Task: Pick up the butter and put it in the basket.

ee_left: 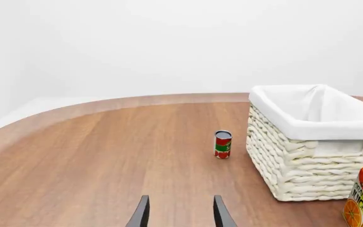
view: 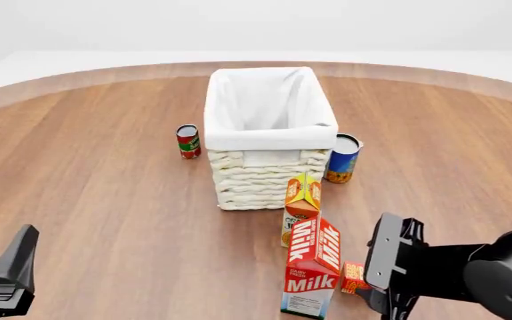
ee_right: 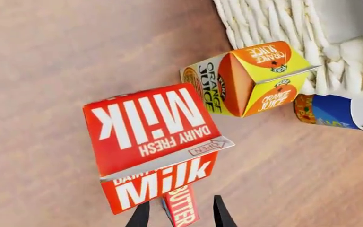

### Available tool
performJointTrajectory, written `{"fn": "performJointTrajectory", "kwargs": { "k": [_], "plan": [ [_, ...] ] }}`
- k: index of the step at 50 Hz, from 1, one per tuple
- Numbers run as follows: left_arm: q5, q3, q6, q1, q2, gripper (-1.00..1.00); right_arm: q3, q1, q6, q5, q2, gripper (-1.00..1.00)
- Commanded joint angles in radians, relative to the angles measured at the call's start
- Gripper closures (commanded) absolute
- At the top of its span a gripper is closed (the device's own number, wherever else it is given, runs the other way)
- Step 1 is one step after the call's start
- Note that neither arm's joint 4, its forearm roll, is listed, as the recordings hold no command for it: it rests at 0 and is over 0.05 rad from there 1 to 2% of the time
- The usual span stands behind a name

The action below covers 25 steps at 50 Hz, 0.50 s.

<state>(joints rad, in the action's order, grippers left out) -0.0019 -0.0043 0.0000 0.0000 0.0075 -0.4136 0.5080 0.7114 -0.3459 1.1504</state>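
The basket (view: 269, 133) stands mid-table, the biggest thing in view, its white liner folded over the rim and nothing visible inside it. Everything else can be placed from it. On the side nearest the arms an orange juice carton (view: 301, 203) stands just beside its wicker wall, and nearer the arms again a milk carton (view: 313, 267) stands upright. A blue can (view: 343, 159) sits just beside the basket's right wall, a red can (view: 187, 141) near its left wall.

The butter (ee_right: 181, 206) lies flat on the table on that same near side, further from the basket than the orange juice carton, tucked just beside the foot of the milk carton; whether it touches the carton cannot be told. In the front view only an orange corner of it shows, between the milk carton and the right arm.

It looks to be a small, stiff, light cardboard box, probably smooth-faced and apt to slide, so I judge a squeeze across its narrow width is best, clear of the milk carton, which could topple if nudged.

The right gripper (ee_right: 177, 213) hangs directly over the butter, fingers parted and straddling it, holding nothing. The left gripper (ee_left: 179, 213) is well apart to the basket's left, likewise spread and empty.
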Motion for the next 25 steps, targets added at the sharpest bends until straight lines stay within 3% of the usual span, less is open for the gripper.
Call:
{"fn": "performJointTrajectory", "kwargs": {
  "k": [1,25],
  "plan": [
    [0.0,0.0,0.0,0.0,0.0,-1.0,0.008,0.011,-0.012,0.034,0.033,-1.0],
    [0.0,0.0,0.0,0.0,0.0,-1.0,0.006,-0.002,-0.008,0.048,0.061,-1.0]
  ]
}}
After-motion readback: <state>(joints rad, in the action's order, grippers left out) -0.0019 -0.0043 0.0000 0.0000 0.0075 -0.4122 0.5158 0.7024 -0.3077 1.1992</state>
